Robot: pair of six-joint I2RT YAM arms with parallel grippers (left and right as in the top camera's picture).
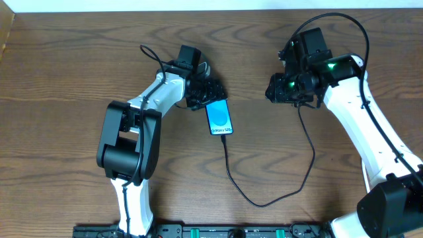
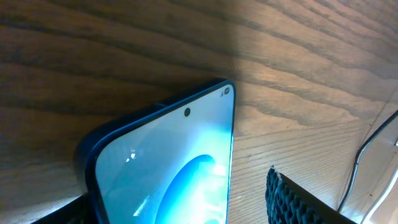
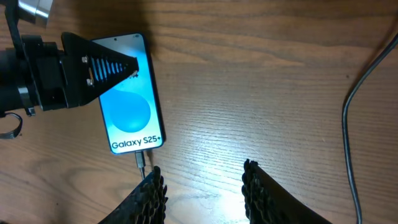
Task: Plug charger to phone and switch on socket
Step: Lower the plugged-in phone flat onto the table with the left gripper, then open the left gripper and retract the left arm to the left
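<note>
The phone [image 1: 219, 118] lies flat on the wooden table with its cyan screen lit. The charger's black cable [image 1: 264, 203] loops from the phone's lower end out to the right. Its connector tip [image 3: 140, 160] sits in the phone's [image 3: 130, 109] bottom port. My left gripper [image 1: 203, 92] is open and straddles the phone's [image 2: 174, 162] top end. A strip of table shows between the phone's edge and one finger [image 2: 298, 199]. My right gripper [image 3: 202, 180] is open over bare wood just right of the connector, with nothing between its fingers. The socket is out of view.
The cable [image 3: 357, 112] also runs along the right side of the right wrist view and passes under my right gripper [image 1: 276, 89] in the overhead view. A black rail [image 1: 231, 231] lines the table's front edge. The table's far edge [image 1: 198, 9] is at the top.
</note>
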